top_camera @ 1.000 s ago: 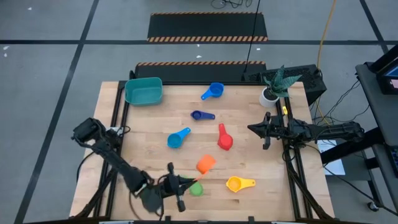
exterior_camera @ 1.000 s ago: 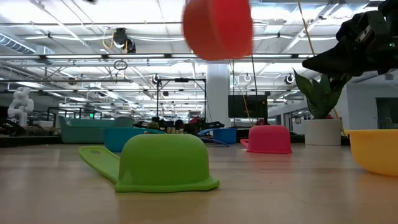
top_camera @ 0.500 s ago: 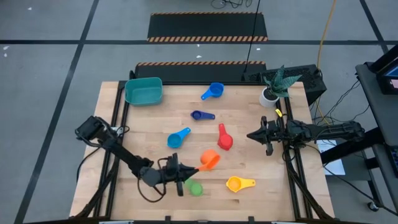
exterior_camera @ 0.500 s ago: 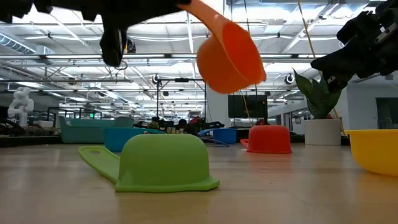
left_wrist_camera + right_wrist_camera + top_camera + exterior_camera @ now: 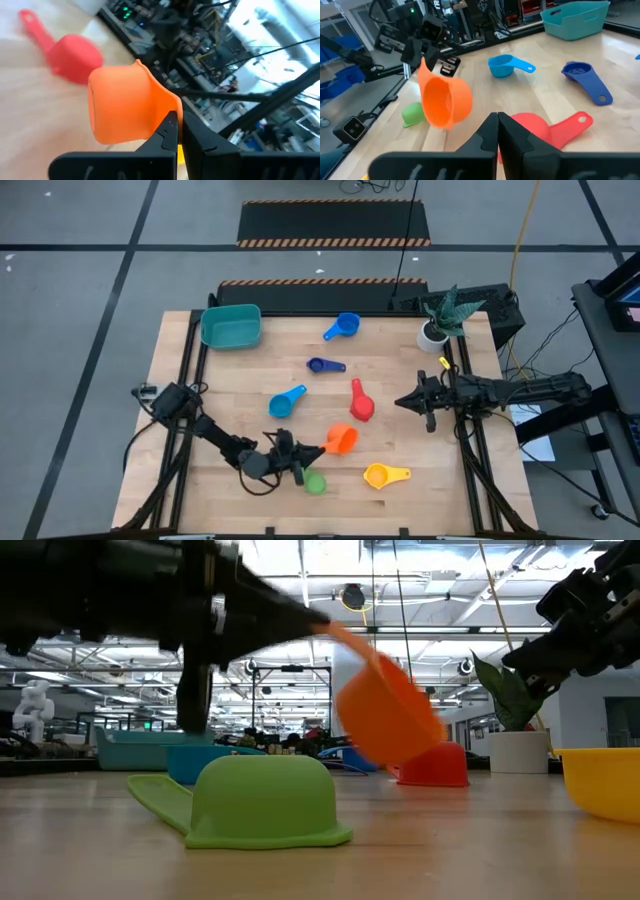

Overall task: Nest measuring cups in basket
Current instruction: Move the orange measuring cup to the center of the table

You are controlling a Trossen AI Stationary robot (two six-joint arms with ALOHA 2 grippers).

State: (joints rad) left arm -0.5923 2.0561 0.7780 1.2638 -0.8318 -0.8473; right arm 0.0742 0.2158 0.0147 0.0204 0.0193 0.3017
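Your left gripper (image 5: 300,451), lower centre, clamps the orange cup (image 5: 341,440) by its handle | right gripper (image 5: 402,401), right of centre, closed, holds nothing

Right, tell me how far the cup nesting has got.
Done: nothing; the basket shows no cups. In hand: the left claw is shut on the orange cup, lifted off the table. Left: blue, dark blue, light blue, red, green and yellow cups lie loose. The right claw waits, shut.
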